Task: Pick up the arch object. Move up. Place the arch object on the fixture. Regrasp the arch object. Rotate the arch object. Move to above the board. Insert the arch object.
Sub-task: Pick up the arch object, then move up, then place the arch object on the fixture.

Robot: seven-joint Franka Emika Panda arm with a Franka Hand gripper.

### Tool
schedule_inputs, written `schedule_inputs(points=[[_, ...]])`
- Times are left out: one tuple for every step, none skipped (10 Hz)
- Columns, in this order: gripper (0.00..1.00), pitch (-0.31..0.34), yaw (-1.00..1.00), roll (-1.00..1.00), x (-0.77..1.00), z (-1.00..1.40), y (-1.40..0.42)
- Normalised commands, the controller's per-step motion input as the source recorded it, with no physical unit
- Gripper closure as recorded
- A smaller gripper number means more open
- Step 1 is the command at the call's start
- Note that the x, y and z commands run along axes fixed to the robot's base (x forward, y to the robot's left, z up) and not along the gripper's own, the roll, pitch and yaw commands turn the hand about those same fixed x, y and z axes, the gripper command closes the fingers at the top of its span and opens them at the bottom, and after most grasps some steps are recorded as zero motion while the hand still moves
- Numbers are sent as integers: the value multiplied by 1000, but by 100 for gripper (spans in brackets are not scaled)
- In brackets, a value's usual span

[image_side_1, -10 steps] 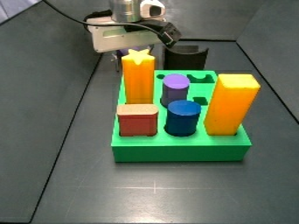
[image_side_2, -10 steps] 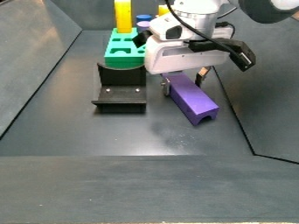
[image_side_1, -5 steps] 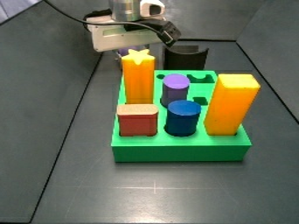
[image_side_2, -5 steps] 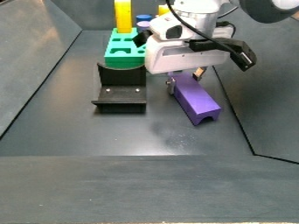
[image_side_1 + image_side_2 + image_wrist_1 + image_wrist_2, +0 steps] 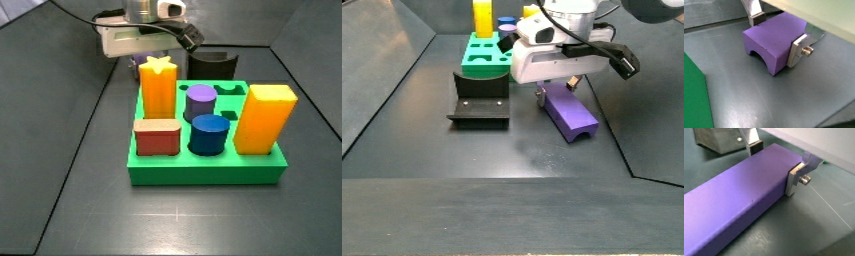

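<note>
Tool (image 5: 560,88) sits low over the purple arch (image 5: 567,111), w/ fingers (image 5: 799,50) flat against both sides of it, clamped on. Vs. 1 s ago: tool slightly higher in frame, arch barely shifted, board unchanged. Arch lies lengthwise on the dark surface (image 5: 489,150), just beside the fixture (image 5: 480,104), its near end poking out past the tool. Green board (image 5: 207,162) w/ star, cylinders and blocks stands farther back, apart from arch. Dark walls around the surface.
</note>
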Motion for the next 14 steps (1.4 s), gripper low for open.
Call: schedule_inputs(points=[[100,0,0,0,0,0,0],[100,0,0,0,0,0,0],[100,0,0,0,0,0,0],[100,0,0,0,0,833,0],[100,38,38,4,-72,790,30],[100,57,32,9,-72,695,26],[100,66,19,16,-40,578,20],[100,74,8,26,-23,441,17],[100,63,-4,42,-19,247,16],[100,0,0,0,0,1000,0],[100,-18,-4,9,8,1000,-2],[100,5,-5,14,-4,1000,0],[100,21,-10,26,-9,1000,6],[100,26,-14,36,-13,1000,9]])
